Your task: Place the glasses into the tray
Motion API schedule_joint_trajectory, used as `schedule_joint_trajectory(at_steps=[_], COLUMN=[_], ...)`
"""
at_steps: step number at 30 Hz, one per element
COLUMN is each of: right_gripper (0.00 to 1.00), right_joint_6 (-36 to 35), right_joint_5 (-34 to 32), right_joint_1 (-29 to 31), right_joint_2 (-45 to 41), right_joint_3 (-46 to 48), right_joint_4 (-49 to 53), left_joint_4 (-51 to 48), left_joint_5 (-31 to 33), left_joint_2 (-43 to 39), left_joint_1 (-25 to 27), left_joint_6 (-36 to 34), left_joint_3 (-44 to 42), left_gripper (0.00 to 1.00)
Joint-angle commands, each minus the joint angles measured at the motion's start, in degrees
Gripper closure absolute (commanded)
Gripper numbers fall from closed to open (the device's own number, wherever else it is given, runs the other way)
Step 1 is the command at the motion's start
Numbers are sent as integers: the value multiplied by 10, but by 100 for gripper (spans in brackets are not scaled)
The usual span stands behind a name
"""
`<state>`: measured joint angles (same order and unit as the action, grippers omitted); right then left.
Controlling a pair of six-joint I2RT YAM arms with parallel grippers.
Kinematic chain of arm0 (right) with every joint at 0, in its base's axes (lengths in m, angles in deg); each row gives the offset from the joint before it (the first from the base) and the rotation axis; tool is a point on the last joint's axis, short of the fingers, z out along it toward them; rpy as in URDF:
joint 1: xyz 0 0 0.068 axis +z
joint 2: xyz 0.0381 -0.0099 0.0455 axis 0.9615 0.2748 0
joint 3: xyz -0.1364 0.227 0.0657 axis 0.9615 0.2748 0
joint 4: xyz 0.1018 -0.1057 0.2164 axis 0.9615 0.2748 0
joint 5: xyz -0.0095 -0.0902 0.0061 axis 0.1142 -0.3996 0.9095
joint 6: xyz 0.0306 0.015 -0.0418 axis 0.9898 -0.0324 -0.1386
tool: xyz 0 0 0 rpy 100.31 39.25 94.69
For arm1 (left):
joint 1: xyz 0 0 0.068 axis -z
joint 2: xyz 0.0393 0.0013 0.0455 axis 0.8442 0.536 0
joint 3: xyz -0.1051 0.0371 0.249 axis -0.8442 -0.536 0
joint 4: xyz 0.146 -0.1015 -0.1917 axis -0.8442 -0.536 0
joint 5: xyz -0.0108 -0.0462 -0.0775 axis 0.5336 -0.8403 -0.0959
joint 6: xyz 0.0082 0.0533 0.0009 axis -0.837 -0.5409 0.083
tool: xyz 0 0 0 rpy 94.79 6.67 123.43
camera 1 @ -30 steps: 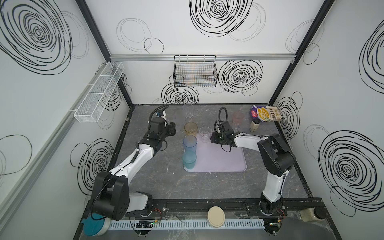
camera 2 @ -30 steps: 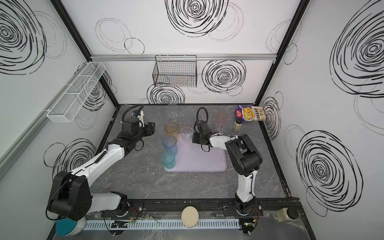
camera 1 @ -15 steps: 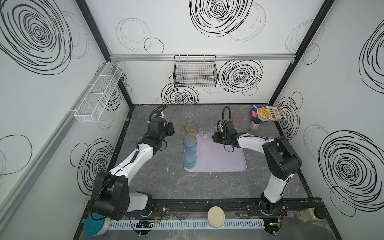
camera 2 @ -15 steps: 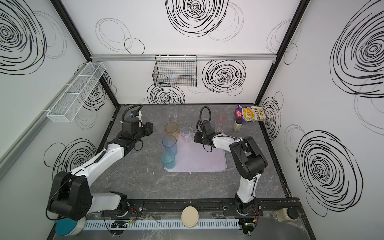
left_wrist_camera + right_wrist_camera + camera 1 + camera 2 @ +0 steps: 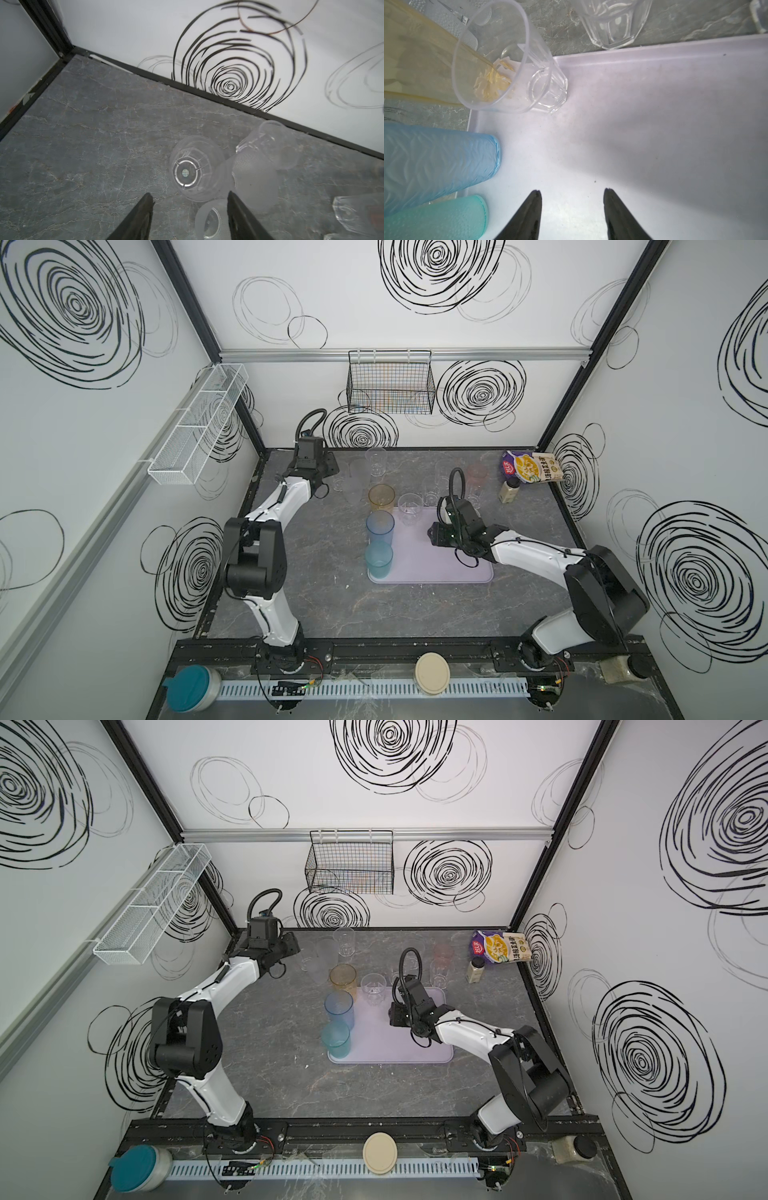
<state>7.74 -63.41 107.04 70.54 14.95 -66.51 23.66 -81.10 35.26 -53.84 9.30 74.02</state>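
motion on both sides: the right gripper [image 5: 572,190] has backed nearer over the tray [image 5: 424,568], jaws half parted and empty, leaving the clear glass [image 5: 409,510] standing in its far-left corner, with the blue glass [image 5: 380,529] and teal glass [image 5: 379,560] along the left edge. the left gripper [image 5: 189,193], part open and empty, has swung out to the far-left frosted glasses [image 5: 253,178], likely for the next pick.
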Motion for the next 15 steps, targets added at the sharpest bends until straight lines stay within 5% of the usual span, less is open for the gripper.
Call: schedule_joint_trajectory(at_steps=[1, 15], right_gripper=[47, 47], right_joint_6=[6, 12], right_joint_5=[-26, -16], right_joint_1=[0, 3], right_joint_2=[-25, -23], right_joint_3=[17, 23], right_joint_4=[12, 5], left_joint_4=[-19, -49], left_joint_5=[-3, 21], left_joint_2=[37, 167], left_joint_1=[0, -4], left_joint_6=[-14, -28], left_joint_3=[53, 118], left_gripper=[40, 46])
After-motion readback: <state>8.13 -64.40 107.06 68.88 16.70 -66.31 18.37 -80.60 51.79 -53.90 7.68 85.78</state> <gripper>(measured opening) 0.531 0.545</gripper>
